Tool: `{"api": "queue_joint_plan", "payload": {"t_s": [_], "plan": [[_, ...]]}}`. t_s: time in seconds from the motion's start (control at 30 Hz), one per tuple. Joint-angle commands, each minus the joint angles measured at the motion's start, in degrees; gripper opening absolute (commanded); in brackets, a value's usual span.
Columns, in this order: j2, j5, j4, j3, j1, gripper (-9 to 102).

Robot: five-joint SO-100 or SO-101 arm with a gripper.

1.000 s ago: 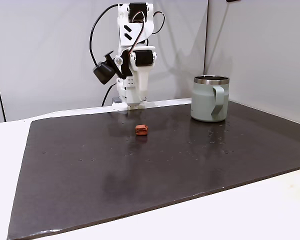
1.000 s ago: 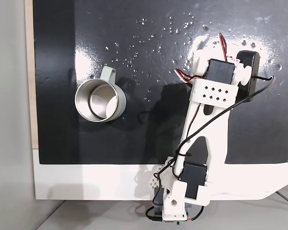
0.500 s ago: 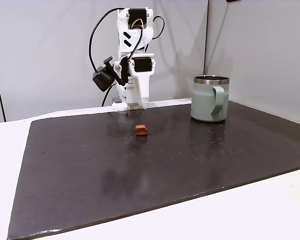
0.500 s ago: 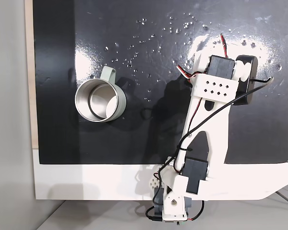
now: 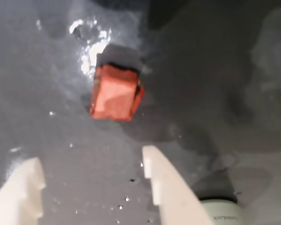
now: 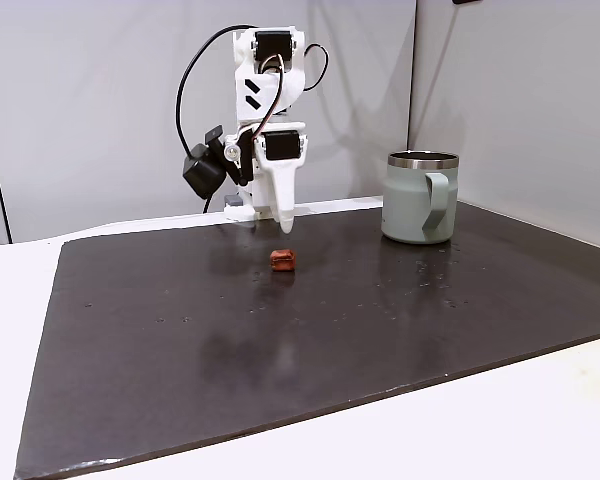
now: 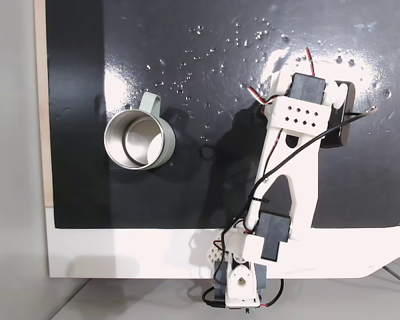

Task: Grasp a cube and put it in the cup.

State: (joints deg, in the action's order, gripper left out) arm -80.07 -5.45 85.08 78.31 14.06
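The cube (image 5: 116,93), a small reddish-brown block, lies on the dark mat just ahead of my gripper (image 5: 91,157) in the wrist view. The two white fingers (image 5: 166,187) stand apart with nothing between them, so the gripper is open. In a fixed view the gripper (image 6: 284,224) points down, a little above and behind the cube (image 6: 282,260). The sage-green cup (image 6: 412,210) with a steel rim stands upright to the right, well apart from both. From above, the cup (image 7: 107,140) is at the left and the arm (image 7: 300,120) covers the spot where the cube lies.
A dark glossy mat (image 6: 280,340) covers most of the white table (image 6: 540,420), with bare room in front of the cube. The arm's base (image 7: 237,287) sits at the table's edge. Grey wall panels (image 6: 80,100) rise behind.
The gripper has come down a little and opened, near the cube. Cube and cup have stayed put.
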Motion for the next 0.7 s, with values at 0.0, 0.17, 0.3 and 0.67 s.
{"api": "queue_joint_plan", "payload": {"t_s": [0.0,0.17,0.3,0.67], "plan": [[0.7,-0.3,-0.6,-0.7,0.4,24],[3.8,-0.6,-1.0,-0.7,1.1,24],[5.8,-0.9,-1.8,-1.1,1.4,24],[10.3,-1.1,-2.8,-2.3,0.5,25]]}}
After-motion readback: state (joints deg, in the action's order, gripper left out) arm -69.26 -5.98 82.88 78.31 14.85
